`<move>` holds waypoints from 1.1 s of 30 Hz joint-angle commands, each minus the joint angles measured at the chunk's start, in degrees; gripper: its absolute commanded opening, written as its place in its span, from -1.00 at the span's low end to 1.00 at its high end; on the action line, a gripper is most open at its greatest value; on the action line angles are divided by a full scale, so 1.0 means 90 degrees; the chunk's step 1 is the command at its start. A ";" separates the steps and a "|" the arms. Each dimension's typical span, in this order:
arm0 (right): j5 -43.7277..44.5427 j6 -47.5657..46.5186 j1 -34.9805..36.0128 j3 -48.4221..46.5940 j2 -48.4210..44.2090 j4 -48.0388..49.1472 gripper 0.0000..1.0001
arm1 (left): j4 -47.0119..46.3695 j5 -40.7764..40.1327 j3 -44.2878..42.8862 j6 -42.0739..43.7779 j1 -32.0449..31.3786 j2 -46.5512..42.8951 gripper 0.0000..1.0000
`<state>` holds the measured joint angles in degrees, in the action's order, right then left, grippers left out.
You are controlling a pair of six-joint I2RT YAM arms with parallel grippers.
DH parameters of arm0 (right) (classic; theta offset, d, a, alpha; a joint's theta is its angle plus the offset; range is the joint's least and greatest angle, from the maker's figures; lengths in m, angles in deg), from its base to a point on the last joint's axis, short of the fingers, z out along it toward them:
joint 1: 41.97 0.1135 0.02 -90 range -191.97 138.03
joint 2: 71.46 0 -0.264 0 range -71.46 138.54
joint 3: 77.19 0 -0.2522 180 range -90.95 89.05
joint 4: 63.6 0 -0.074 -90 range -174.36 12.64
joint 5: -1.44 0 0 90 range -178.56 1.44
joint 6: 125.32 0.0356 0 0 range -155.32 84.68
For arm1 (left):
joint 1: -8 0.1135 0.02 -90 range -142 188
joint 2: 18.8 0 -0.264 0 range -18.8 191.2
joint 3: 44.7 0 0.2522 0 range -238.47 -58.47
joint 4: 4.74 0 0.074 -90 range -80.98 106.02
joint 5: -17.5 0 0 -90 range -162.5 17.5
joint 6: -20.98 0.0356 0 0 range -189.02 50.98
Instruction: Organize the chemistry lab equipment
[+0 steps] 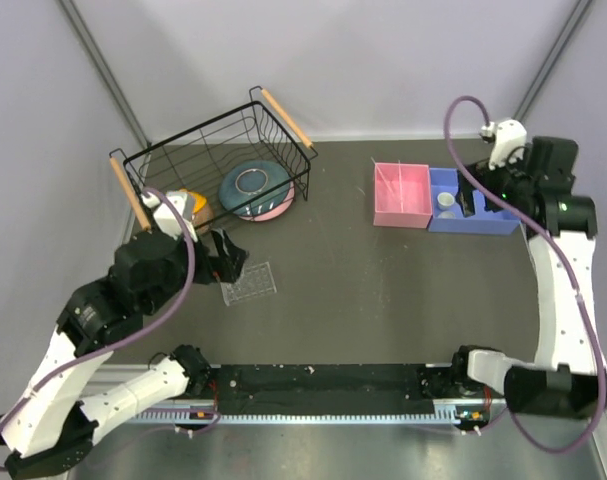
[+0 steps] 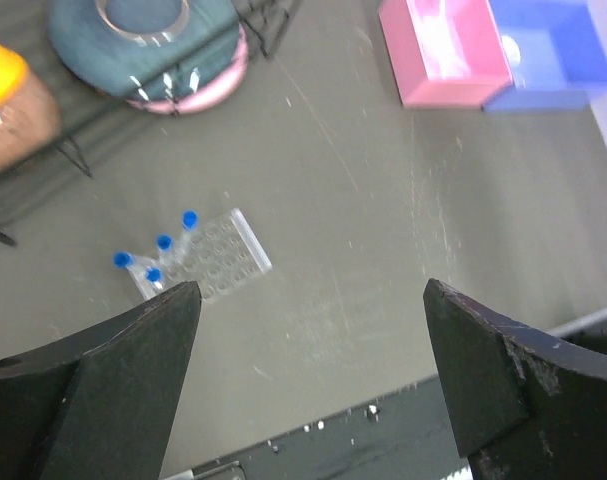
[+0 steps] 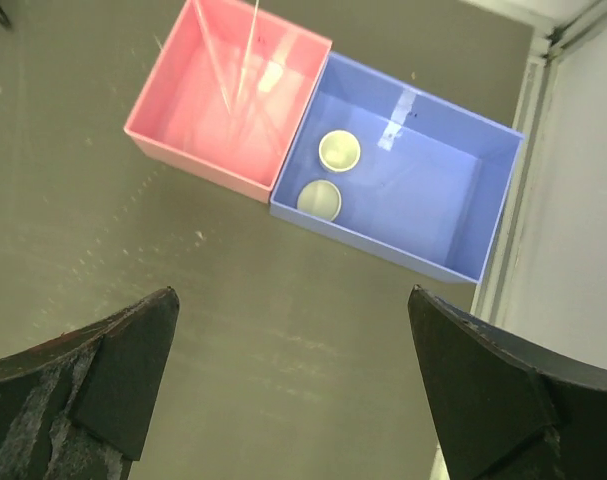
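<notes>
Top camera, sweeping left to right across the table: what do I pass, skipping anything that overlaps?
orange bowl → tube rack → pink bin → blue bin

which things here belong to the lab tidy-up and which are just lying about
Job: blue-capped tubes, clear rack, thin rods in pink box, two white cups in blue box.
Lying about: black wire basket, orange bowl, teal-pink bowls.
</notes>
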<state>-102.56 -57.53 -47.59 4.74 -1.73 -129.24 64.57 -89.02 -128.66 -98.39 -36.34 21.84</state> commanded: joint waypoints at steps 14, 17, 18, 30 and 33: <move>0.0833 0.3024 -0.0400 0.0882 -0.3236 0.0843 0.98 | 0.0713 0.1112 -0.2738 0.0568 0.1284 0.0584 0.98; 0.0784 0.3239 -0.0410 0.0745 -0.3324 0.0745 0.97 | 0.0790 0.1073 -0.2582 0.0528 0.1284 0.0300 0.98; 0.0755 0.3308 -0.0410 0.0726 -0.3334 0.0725 0.97 | 0.0858 0.1054 -0.2504 0.0519 0.1284 0.0241 0.98; 0.0628 0.3445 -0.0410 0.0472 -0.3236 0.0569 0.97 | 0.0654 0.0966 -0.1870 0.0675 0.1284 -0.0600 0.98; 0.0667 0.3416 -0.0410 0.0472 -0.3324 0.0579 0.97 | 0.0420 0.0965 -0.1538 0.0704 0.1284 -0.0726 0.98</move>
<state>-96.79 -27.13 -50.74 11.27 -30.93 -124.91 72.41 -80.27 -145.49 -92.99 -25.04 16.51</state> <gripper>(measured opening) 0.987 0.987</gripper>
